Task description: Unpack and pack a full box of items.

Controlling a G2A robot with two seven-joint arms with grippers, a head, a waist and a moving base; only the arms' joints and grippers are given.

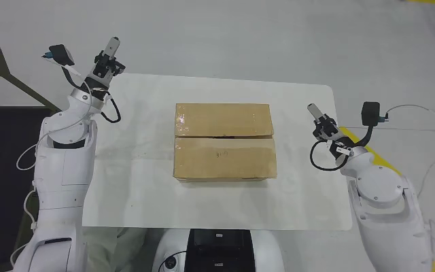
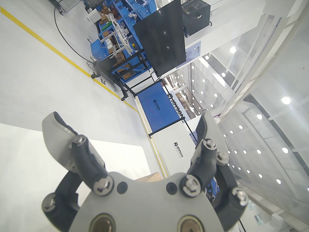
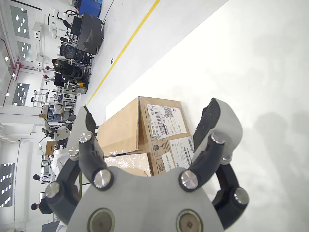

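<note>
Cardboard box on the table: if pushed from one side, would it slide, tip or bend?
The cardboard box is wide and low, so it would likely slide on the smooth table, not tip. Its top flaps meet at a seam, so the top may give if pressed.

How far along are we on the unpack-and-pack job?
Done: nothing visible so far. The cardboard box sits in the middle of the table with both top flaps closed.
In hand: nothing. The left pincer is open and empty near the table's far left corner. The right pincer is open and empty off the box's right side. Both are apart from it.
Left: opening the flaps, unpacking, then repacking, so seemingly the whole job.
</note>
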